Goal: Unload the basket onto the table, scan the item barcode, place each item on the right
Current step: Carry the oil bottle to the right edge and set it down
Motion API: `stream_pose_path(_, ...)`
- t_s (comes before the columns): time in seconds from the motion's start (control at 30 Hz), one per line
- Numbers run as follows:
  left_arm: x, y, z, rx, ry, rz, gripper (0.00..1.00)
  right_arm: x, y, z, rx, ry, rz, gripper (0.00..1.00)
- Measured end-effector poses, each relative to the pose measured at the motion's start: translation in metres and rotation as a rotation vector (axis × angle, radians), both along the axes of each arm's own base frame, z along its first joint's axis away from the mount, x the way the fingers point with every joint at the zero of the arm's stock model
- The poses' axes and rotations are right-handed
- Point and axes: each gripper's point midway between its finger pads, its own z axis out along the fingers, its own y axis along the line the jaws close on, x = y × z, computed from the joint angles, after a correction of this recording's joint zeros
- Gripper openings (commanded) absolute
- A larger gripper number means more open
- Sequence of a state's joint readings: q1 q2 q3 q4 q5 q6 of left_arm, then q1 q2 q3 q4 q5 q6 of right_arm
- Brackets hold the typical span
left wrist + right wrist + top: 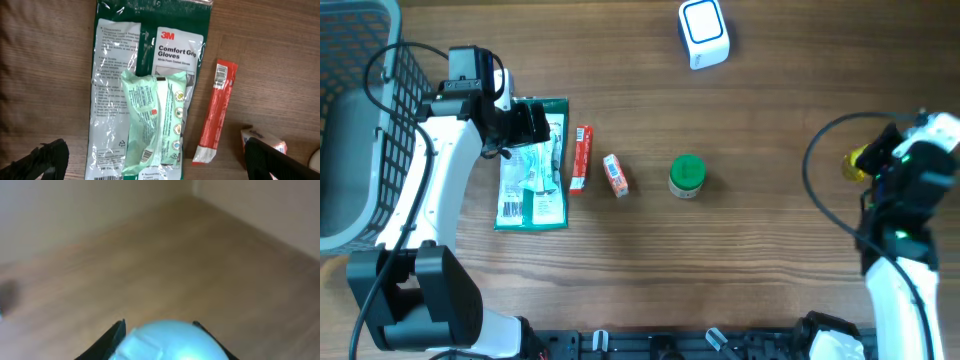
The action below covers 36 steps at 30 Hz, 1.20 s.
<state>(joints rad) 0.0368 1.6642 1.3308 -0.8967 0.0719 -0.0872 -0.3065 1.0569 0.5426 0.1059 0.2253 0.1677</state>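
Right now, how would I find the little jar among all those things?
Start at the grey basket on the left of the wooden table and follow the row of items rightward. Past the green glove pack, the red sachet and the small box stands the jar. It alone is round, with a green lid.

We've got a brown wood-grain counter (770, 260). Dark green glove pack (115, 60) with white label panels, pale mint packet (152, 120), red sachet (216, 112) with a white barcode end. Orange-and-white little box (615, 175), green-lidded jar (687, 172), white-and-blue scanner (704, 33), grey mesh basket (350, 150), and a pale blue rounded thing (170, 342).
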Motion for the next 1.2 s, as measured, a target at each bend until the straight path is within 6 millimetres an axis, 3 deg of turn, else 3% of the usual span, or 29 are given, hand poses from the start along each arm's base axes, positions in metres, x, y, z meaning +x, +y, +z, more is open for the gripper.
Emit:
stream_pose_path(0.1, -0.001, 0.000, 0.000, 0.000, 0.003, 0.000, 1.00, 0.001, -0.012, -0.038, -0.019, 0.050, -0.059, 0.32)
stream_pose_path(0.23, 0.000, 0.000, 0.000, 0.000, 0.000, 0.000, 1.00, 0.009, -0.019, -0.063, -0.019, 0.098, -0.081, 0.47)
stream_pose_path(0.37, 0.000, 0.000, 0.000, 0.000, 0.000, 0.000, 1.00, 0.010, -0.020, -0.083, -0.012, 0.151, -0.082, 1.00)
stream_pose_path(0.6, 0.000, 0.000, 0.000, 0.000, 0.000, 0.000, 1.00, 0.012, -0.020, -0.078, -0.013, 0.131, -0.079, 1.00)
stream_pose_path(0.7, 0.000, 0.000, 0.000, 0.000, 0.000, 0.000, 1.00, 0.009, -0.017, -0.054, -0.022, 0.079, -0.068, 1.00)
stream_pose_path(0.83, 0.000, 0.000, 0.000, 0.000, 0.001, 0.000, 1.00, 0.004, -0.003, 0.007, -0.026, -0.036, -0.004, 1.00)
stream_pose_path(0.9, 0.000, 0.000, 0.000, 0.000, 0.000, 0.000, 1.00, 0.005, 0.010, 0.061, -0.028, -0.129, 0.066, 1.00)
stream_pose_path(0.97, 0.000, 0.000, 0.000, 0.000, 0.000, 0.000, 1.00, 0.005, 0.026, 0.083, 0.011, -0.119, 0.145, 1.00)
stream_pose_path(1.07, 0.000, 0.000, 0.000, 0.000, 0.000, 0.000, 1.00, 0.004, 0.057, 0.085, 0.108, -0.030, 0.270, 1.00)
stream_pose_path(1.2, 0.000, 0.000, 0.000, 0.000, 0.000, 0.000, 1.00, -0.002, 0.120, 0.044, 0.233, 0.166, 0.459, 1.00)
